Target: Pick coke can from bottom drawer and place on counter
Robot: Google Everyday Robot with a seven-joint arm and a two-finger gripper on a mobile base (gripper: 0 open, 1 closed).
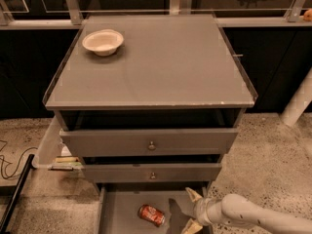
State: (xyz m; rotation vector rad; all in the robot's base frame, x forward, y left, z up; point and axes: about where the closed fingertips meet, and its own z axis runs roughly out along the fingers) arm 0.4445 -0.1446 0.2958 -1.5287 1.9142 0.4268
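At bottom centre the can (151,215) lay sideways in the drawer (117,213), probably light, rigid and slick, best pinched across its middle by the spread, empty hand (191,211) just right of it.

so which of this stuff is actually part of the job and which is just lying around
Job: coke can, on its side in the bottom drawer; counter; end effector, open, beside the can, not touching it.
Lying about: white bowl on the counter; top drawer; middle drawer.
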